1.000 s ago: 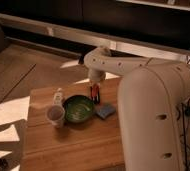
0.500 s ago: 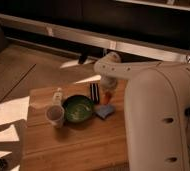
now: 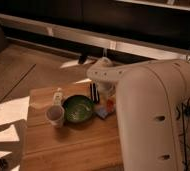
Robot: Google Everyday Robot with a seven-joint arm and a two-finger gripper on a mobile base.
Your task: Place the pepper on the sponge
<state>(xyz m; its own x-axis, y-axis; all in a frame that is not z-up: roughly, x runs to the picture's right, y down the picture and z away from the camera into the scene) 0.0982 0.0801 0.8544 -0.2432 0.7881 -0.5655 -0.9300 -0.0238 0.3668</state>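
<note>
The orange-red pepper (image 3: 110,104) hangs at the tip of my gripper (image 3: 108,99), which reaches down from the big white arm at the right side of the wooden table (image 3: 73,145). The gripper is shut on the pepper. Just below and slightly left of it lies the blue-grey sponge (image 3: 102,113), partly covered by the gripper. Whether the pepper touches the sponge I cannot tell.
A green bowl (image 3: 78,109) sits left of the sponge. A pale cup (image 3: 55,115) and a small pale bottle (image 3: 57,95) stand further left. A black ribbed object (image 3: 94,92) lies behind the bowl. The white arm (image 3: 153,115) blocks the table's right side.
The gripper has carried the pepper to the right and downward, from behind the bowl to just above the sponge.
</note>
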